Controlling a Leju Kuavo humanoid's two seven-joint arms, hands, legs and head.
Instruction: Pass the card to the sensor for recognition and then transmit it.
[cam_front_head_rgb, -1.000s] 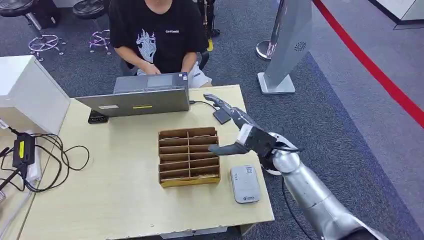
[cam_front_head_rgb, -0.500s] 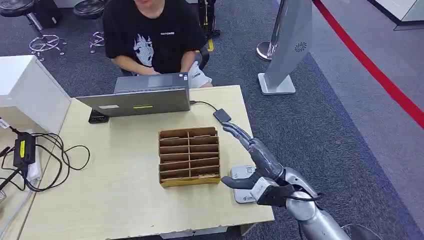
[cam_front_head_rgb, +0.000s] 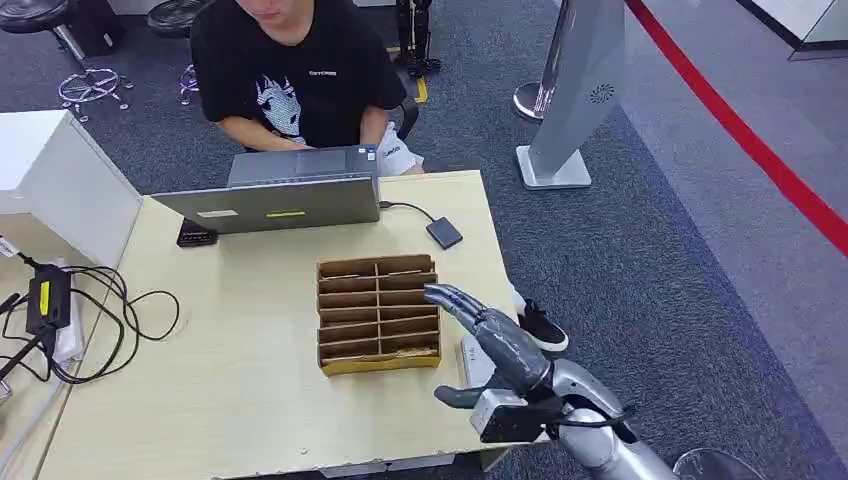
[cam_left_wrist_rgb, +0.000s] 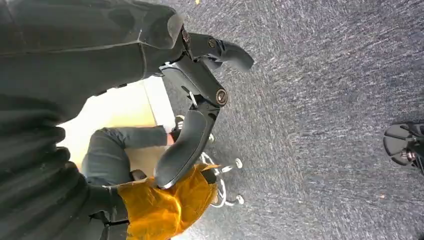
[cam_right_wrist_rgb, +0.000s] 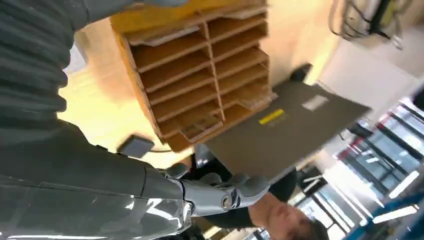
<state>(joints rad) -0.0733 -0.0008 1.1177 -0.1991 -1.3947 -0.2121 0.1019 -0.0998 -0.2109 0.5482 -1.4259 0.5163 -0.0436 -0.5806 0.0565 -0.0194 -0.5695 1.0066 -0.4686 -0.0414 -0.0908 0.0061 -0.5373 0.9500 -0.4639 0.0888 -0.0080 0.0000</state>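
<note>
My right hand (cam_front_head_rgb: 500, 358) hovers over the table's front right corner with its fingers stretched out and thumb apart, holding nothing. It covers most of the white card sensor (cam_front_head_rgb: 469, 357), of which a pale sliver shows beside the fingers. The fingertips reach toward the brown slotted cardboard organizer (cam_front_head_rgb: 378, 312), seen up close in the right wrist view (cam_right_wrist_rgb: 200, 75), where the right hand (cam_right_wrist_rgb: 215, 192) also appears. Pale flat pieces lie in a few slots; I cannot tell whether they are cards. My left hand (cam_left_wrist_rgb: 195, 100) hangs over grey carpet, fingers loose and empty.
A person (cam_front_head_rgb: 290, 70) sits behind a grey laptop (cam_front_head_rgb: 270, 200) at the table's far edge. A small dark box (cam_front_head_rgb: 444, 233) on a cable lies at the far right. Cables and a black adapter (cam_front_head_rgb: 46, 300) lie at the left. A grey stand (cam_front_head_rgb: 575, 90) rises beyond the table.
My right hand has drawn back from the far right by the dark box to the front corner, now covering the sensor. The person has leaned slightly sideways.
</note>
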